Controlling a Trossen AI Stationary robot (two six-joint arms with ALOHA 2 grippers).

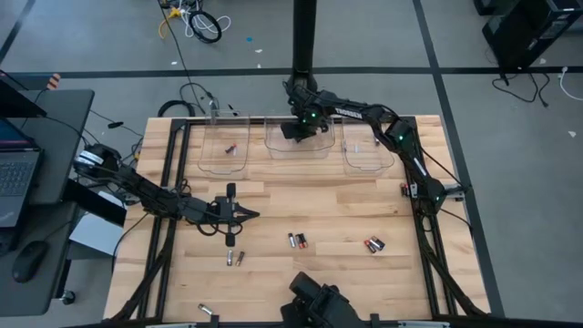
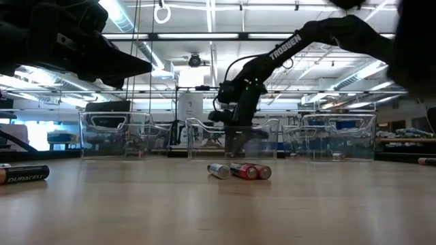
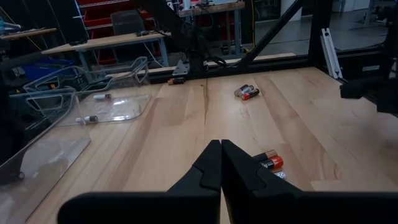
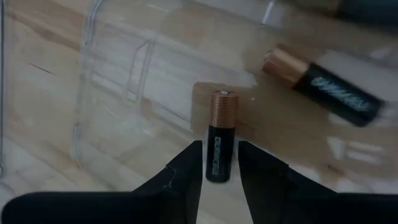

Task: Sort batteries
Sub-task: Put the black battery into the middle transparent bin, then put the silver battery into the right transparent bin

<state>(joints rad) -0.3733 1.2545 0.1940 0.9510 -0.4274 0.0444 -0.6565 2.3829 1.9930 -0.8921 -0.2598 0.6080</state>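
Hovering inside middle clear bin [image 1: 299, 144], right gripper [image 4: 220, 163] has copper-topped battery [image 4: 221, 134] between its part-open fingers, likely to pick it up from beside second battery [image 4: 323, 86]. Left gripper [image 3: 221, 163] fingers together, empty, loose batteries [image 3: 272, 162] just ahead.

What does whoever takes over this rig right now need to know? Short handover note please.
Right gripper: part open around a copper-topped battery in the middle bin, not yet gripped; another battery lies in it.
Left gripper: shut, empty, low over the table's left-centre.
Done: a few batteries in the left bin and right bin.
Left: loose batteries on the table, three at centre, a pair to the right, two near the left arm, one at the front edge.
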